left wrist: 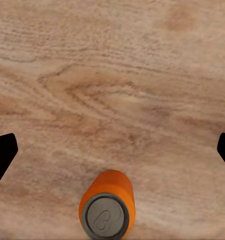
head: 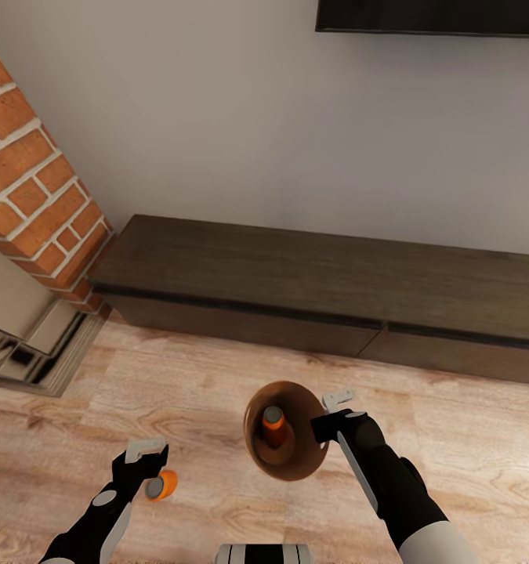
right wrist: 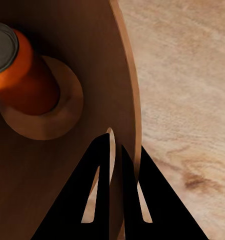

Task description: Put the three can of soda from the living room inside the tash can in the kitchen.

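Observation:
The round brown tash can [head: 298, 468] is in front of me over the wood floor, and I cannot tell whether it rests on the floor. An orange can of soda [head: 273, 427] stands upright on its bottom. My right gripper [head: 327, 418] is shut on the bin's right rim. In the right wrist view the fingers [right wrist: 100, 165] pinch the bin's wall [right wrist: 105, 60] beside the orange can [right wrist: 22, 75]. A second orange can of soda [head: 161, 486] sits by my left gripper [head: 147, 460]. In the left wrist view this can [left wrist: 107, 207] lies low between the wide-open fingertips [left wrist: 5, 150].
A long dark low cabinet [head: 319, 290] runs along the wall ahead. A red brick chimney [head: 37, 180] with its hearth [head: 29, 345] stands at the left. The black television [head: 429, 16] hangs at the top right. Light wood floor [head: 468, 439] lies around both arms.

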Robot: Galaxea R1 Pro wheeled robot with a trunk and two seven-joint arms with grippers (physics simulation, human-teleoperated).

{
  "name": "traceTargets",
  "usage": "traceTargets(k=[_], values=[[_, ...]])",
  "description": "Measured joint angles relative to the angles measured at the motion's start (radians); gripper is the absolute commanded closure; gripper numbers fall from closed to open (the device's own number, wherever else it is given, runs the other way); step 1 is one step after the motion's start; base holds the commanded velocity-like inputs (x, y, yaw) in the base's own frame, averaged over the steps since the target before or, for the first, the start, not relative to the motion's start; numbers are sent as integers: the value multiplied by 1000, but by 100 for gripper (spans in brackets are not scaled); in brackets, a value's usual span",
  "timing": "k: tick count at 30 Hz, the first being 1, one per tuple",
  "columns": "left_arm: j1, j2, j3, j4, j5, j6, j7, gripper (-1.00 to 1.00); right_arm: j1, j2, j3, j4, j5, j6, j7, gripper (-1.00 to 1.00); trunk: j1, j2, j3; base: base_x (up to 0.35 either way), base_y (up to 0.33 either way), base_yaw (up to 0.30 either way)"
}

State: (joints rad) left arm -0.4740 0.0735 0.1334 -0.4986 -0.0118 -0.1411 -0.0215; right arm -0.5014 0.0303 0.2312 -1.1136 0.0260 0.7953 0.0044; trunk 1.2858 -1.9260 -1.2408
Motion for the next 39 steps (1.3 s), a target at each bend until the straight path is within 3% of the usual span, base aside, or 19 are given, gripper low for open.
traceTargets(k=[39], values=[[0,0,0,1,0,0,0,-100,0,-2,-2,-6,1,5,0,100,0,0,-61,0,0,0]])
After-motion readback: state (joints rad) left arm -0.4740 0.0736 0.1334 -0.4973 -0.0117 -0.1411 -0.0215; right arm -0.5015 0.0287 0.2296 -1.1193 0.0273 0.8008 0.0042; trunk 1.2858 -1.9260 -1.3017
